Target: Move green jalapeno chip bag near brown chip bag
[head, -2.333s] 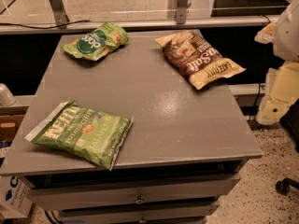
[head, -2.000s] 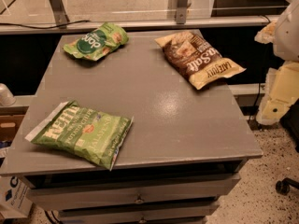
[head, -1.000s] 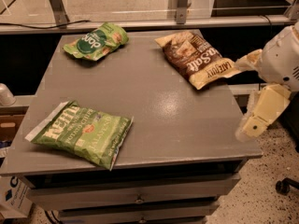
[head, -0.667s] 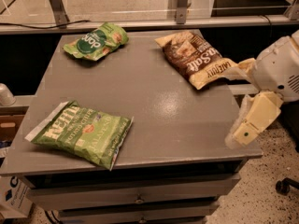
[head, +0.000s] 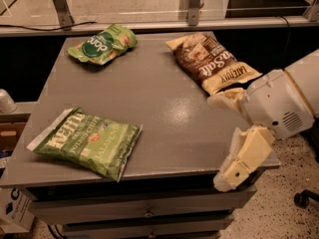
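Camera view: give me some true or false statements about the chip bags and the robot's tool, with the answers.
1. The large flat light-green jalapeno chip bag lies near the front left corner of the grey table. True.
2. The dark brown chip bag touches the light-green bag. False: they lie well apart; the brown one is at the far right.
3. The tool grips the light-green bag. False: it hangs open by the table's right edge, holding nothing.
4. A smaller green bag with a dark round logo lies at the far left. True.
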Available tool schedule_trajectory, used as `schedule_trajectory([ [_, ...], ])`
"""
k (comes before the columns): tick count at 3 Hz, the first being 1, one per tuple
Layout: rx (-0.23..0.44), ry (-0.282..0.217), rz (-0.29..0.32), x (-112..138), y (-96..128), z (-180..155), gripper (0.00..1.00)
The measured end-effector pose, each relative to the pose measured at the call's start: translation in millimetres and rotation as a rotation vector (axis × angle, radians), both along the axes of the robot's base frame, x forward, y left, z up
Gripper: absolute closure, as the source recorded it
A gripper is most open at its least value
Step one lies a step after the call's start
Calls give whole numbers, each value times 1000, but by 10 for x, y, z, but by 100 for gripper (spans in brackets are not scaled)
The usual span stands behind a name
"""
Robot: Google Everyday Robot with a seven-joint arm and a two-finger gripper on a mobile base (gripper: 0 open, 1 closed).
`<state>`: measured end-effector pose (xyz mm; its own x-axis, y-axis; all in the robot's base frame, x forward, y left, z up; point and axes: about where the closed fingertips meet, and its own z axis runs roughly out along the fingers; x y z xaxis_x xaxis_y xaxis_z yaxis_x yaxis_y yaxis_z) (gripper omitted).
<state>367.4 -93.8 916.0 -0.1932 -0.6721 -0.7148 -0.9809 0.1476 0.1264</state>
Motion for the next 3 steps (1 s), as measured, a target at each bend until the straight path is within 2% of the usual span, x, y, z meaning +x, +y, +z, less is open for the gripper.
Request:
schedule_trajectory([
  [1,74,13,82,-173,337,-83,0],
  [2,124,21,139,-302,655,-139,0],
  [3,124,21,139,-302,655,-139,0],
])
